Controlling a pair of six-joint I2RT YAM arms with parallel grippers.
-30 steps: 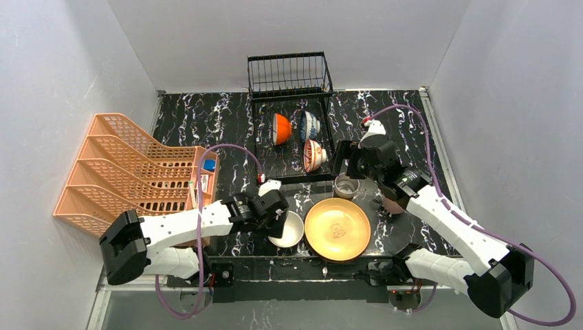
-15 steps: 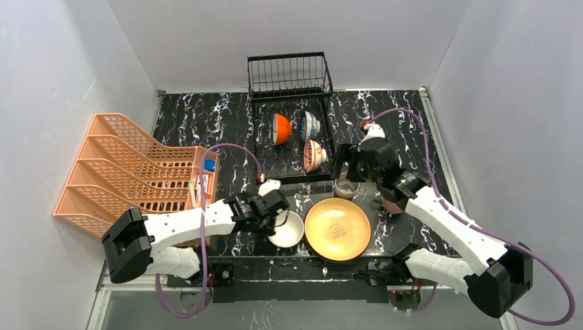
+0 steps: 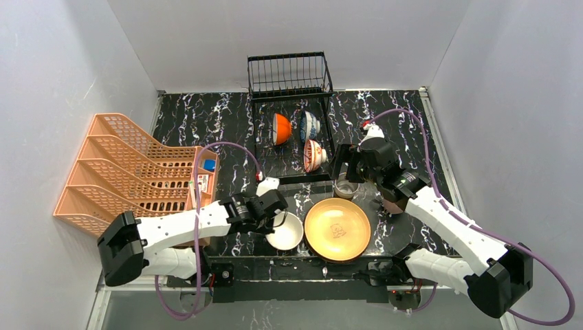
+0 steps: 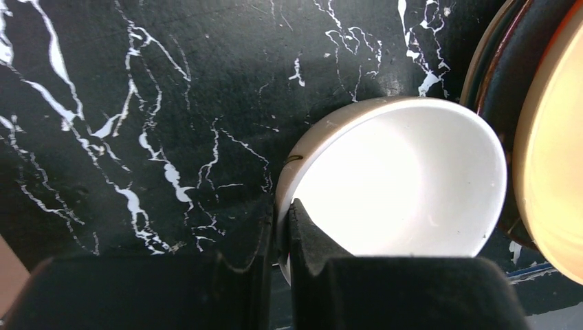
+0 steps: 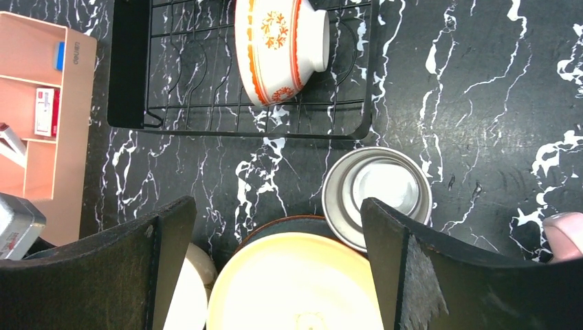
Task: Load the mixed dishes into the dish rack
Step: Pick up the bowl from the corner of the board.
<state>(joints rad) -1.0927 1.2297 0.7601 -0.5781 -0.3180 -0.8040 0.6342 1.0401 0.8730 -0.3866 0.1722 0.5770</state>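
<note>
Clenched on the near rim of the white bowl point(image 4: 405, 185), the left gripper point(image 4: 280, 214) has one finger inside the wall and one outside, with only the thin lip between them. That bowl sits upright on the table point(image 4: 137, 103) directly ahead of the jaws. Its far side is close against the stack topped by the yellow plate point(image 4: 557, 158); whether they touch I cannot tell. I judge the bowl to be glazed ceramic: stiff, fairly light, slick, and liable to chip if knocked on wire. A pinch at one point of the rim may let it swing or slip when lifted, so a slow, level lift looks wise. The same grip suits tipping it on edge into a slot.

Spread wide, the right gripper point(image 5: 275, 213) holds nothing. The steel cup point(image 5: 377, 185) stands upright below and between its fingers, nearer the right-hand one. It looks light, rigid and smooth, best pinched across one wall at the lip. Beyond those jaws lies the dish rack point(image 5: 240, 130), with the red floral bowl point(image 5: 275, 48) on edge in it, and past that the orange bowl point(image 3: 280, 128) and blue-patterned bowl point(image 3: 309, 126). Well off to the left of the left jaws stands the orange lattice rack point(image 3: 130, 165).
</note>
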